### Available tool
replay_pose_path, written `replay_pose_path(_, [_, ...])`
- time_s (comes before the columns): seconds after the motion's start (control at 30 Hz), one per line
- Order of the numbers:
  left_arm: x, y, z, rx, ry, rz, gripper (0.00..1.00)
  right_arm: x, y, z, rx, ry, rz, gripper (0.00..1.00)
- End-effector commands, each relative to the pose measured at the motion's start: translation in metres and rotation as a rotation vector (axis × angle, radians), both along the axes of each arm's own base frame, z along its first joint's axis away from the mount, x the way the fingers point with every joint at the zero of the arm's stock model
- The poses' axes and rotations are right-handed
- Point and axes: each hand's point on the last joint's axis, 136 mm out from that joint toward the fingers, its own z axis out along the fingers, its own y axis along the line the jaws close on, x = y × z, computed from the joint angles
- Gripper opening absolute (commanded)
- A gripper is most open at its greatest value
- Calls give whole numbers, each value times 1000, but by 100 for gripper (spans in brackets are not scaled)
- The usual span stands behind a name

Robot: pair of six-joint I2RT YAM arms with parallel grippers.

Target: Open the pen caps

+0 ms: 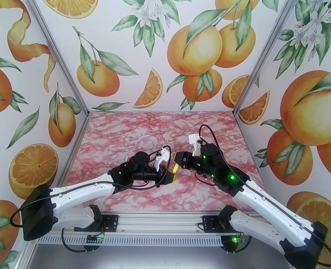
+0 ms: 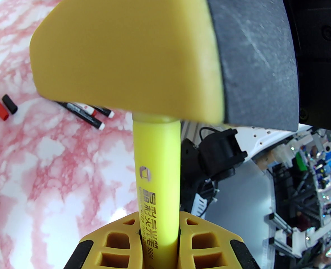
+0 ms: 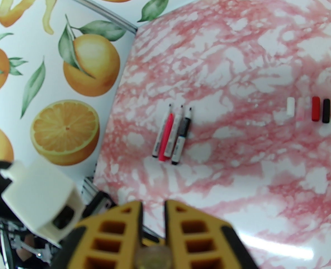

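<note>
The left claw (image 2: 158, 228) is closed tight on the barrel of a yellow pen (image 2: 157, 178), gripping it at the end away from the cap, so most of the printed barrel stands clear above the fingers. The right claw (image 3: 153, 220) meets it head-on and is clamped narrow over the pen's far end. A round, dull yellow cap (image 3: 153, 258) shows between its fingers, so I judge the cap is what it holds. From above, the two claws sit nose to nose over the near middle of the table (image 1: 160, 122), with the pen bridging them.

The pen looks light, stiff and smooth, so it is likely to slip or swivel in the pads rather than bend. The cap is probably a push fit, and a straight pull along the barrel should free it. A sideways tug risks levering the thin barrel out of the left grip. Gripping the cap squarely across its middle seems best.

Farther out on the table, the other pens (image 3: 171, 136) lie side by side. Well apart from them, the loose caps (image 3: 315, 108) lie in a row: white, a pale one, red and black.
</note>
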Motion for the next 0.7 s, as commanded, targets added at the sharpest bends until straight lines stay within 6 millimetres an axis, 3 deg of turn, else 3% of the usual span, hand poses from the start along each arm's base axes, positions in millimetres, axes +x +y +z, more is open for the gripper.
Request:
replay_pose_path(0.0, [-14,3,-26,149,-14,-24,1,25,-24,35,3,-109,-151,12])
replay_pose_path(0.13, [-17,1,-27,158,-25,-22,0,30,-33,41,-9,-135,-187,12])
replay_pose_path(0.53, [-43,1,7,-55,13,-139,0,33,-27,71,138,-243,-34,11])
replay_pose_path(0.67, [-36,4,7,-48,8,-104,0,36,-32,64,86,-232,-56,12])
